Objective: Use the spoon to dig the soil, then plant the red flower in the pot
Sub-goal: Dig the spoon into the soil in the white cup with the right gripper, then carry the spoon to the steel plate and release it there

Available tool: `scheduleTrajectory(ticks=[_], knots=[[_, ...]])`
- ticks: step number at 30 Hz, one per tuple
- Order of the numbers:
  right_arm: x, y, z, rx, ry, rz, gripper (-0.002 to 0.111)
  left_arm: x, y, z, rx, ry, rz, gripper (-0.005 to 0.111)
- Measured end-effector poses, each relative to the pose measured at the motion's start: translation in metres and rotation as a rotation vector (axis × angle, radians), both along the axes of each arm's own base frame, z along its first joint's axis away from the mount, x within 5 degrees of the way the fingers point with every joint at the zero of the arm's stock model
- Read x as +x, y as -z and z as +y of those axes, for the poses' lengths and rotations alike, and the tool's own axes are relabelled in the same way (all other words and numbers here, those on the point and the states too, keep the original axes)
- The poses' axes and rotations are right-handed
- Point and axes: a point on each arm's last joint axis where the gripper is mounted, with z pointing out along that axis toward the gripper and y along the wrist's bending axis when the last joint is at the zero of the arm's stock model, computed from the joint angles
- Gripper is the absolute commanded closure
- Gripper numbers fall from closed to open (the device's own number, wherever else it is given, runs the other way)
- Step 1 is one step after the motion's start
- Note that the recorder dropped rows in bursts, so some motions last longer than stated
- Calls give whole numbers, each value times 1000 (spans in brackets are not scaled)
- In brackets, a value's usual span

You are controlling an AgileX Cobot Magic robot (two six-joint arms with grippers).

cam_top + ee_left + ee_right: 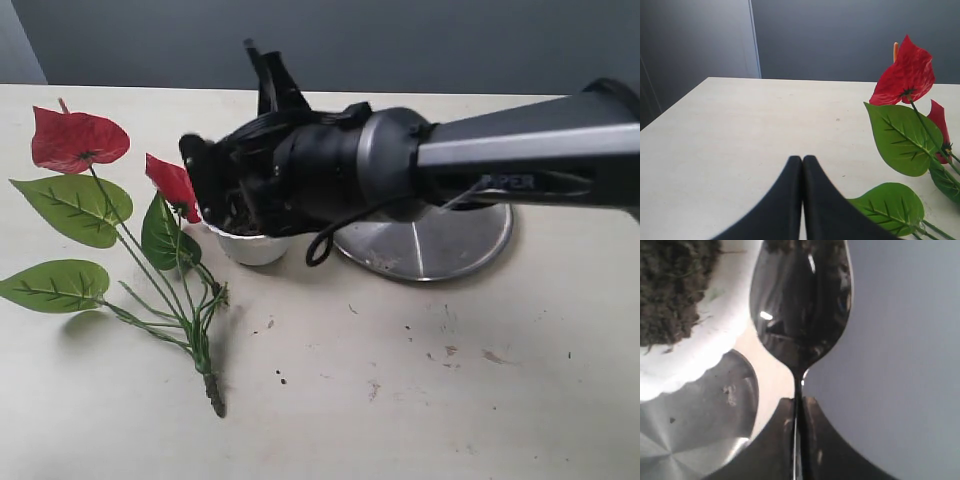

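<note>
The red flower (120, 215) lies flat on the table at the left, its stem base pointing to the front edge; its blooms and leaves (907, 115) also show in the left wrist view. The white scalloped pot (250, 248) stands beside it, and my right gripper (212, 190) hangs over it, covering most of it. That right gripper (798, 401) is shut on the thin handle of the spoon (800, 305), whose shiny bowl hangs just beside the pot's rim (715, 340). Dark soil (670, 285) fills the pot. My left gripper (802, 158) is shut and empty, above bare table left of the flower.
A large round steel plate (440, 245) lies to the right of the pot, under the right arm; it also shows as the steel plate (685, 435) in the right wrist view. Crumbs of soil (440, 352) dot the front of the table. A dark wall stands behind the table.
</note>
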Motion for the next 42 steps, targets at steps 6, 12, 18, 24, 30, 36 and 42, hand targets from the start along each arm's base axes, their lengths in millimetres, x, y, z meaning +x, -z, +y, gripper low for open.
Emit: scheduleTrajectory(ticks=[6, 12, 18, 24, 30, 36, 42], knots=[[31, -25, -40, 444, 311, 217, 109, 0, 0, 0, 0, 0, 0, 106], [72, -26, -93, 705, 586, 391, 109, 0, 0, 0, 0, 0, 0, 106], [94, -11, -119, 754, 654, 504, 109, 0, 0, 0, 0, 0, 0, 106], [107, 16, -125, 764, 679, 556, 109, 0, 0, 0, 0, 0, 0, 106], [113, 50, -123, 717, 706, 596, 109, 0, 0, 0, 0, 0, 0, 106], [114, 72, -121, 689, 715, 619, 109, 0, 0, 0, 0, 0, 0, 106], [115, 77, -121, 682, 718, 625, 101, 0, 0, 0, 0, 0, 0, 106]])
